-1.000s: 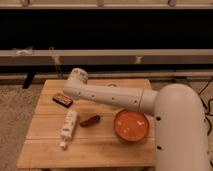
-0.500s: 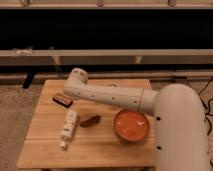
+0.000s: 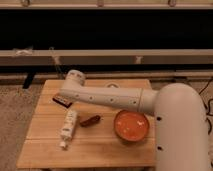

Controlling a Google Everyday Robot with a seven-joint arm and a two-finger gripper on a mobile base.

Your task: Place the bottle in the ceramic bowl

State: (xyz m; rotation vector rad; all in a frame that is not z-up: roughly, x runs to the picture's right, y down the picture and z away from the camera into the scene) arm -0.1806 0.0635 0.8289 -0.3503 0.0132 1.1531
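- The gripper (image 3: 69, 94) sat at the far end of the arm (image 3: 115, 99), low over the back left part of the table (image 3: 105, 150). The arm's rounded end mostly hid it, so I could not tell whether it was spread or pressed together, and nothing showed in its hold.
- The arm was a smooth, pale tube dotted with small dark holes, and it widened into a bulky rounded body at the picture's right.
- The bottle (image 3: 68, 127) lay on its side on the wood, just nearer the camera than the gripper and apart from it. It was slim, white and plastic, with its narrow cap end pointing away from the gripper.
- The ceramic bowl (image 3: 131, 126) stood well off to the picture's right of the gripper. It was round, shallow and orange, with a glossy inside, and held nothing.
- A dark red chili-shaped thing (image 3: 91, 121) lay between the bottle and the bowl, near the bottle.
- A flat dark rectangular bar (image 3: 62, 101) lay just beside the gripper, partly under the arm's end.
- The table was made of light wooden slats with visible grain.
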